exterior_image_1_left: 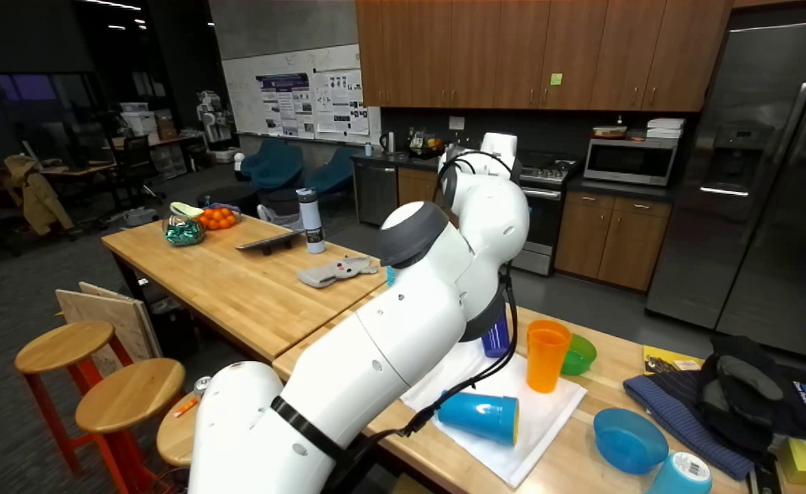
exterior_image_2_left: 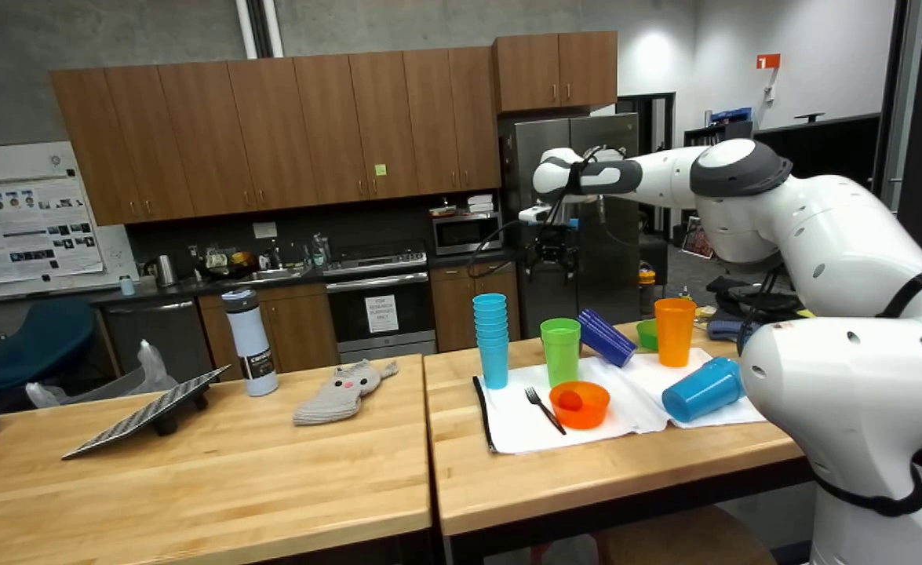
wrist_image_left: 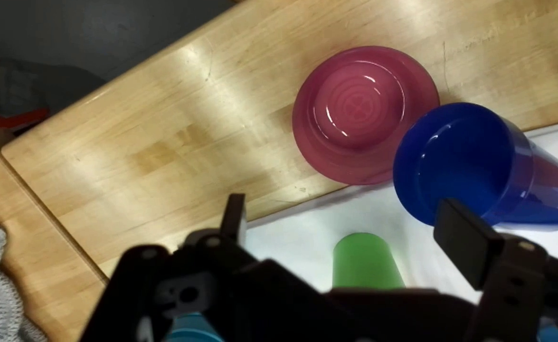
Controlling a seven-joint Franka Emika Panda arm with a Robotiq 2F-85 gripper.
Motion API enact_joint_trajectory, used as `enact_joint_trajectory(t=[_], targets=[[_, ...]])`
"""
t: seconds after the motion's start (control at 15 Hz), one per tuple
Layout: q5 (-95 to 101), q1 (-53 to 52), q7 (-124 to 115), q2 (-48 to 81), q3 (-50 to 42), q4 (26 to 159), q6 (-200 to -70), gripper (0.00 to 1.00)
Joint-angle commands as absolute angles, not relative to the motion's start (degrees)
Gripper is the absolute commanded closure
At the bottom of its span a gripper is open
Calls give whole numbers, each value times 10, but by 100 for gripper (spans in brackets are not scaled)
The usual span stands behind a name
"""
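Standing farthest left of the dark blue cup (exterior_image_2_left: 607,337) in an exterior view is a stack of sky-blue cups (exterior_image_2_left: 492,345). Above and left of that cup, apart from it, hangs my gripper (wrist_image_left: 344,213), released, its fingers (wrist_image_left: 461,242) spread wide. Just left of the dark blue cup come an upright green cup (exterior_image_2_left: 560,353) and, lower, an orange bowl (exterior_image_2_left: 584,418). My wrist view shows a pink bowl (wrist_image_left: 354,111) at the upper left of the dark blue cup, which tilts over a white cloth (wrist_image_left: 288,247); the cup's mouth partly covers the bowl's rim, and I cannot tell whether they touch. On that cup's right come a green bowl (exterior_image_2_left: 646,336), an orange cup (exterior_image_2_left: 674,333) and, farthest, a blue cup (exterior_image_2_left: 702,389) on its side.
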State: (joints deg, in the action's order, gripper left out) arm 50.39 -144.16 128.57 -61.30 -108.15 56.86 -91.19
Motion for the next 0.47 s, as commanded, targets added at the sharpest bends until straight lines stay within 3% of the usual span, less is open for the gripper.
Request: enact_joint_trajectory(t=[0.0,0.4], targets=[[513,-1447,1278,-621,-1065,549,-882,0],[523,-1439,1282,-623,-1061,563,-888,0]])
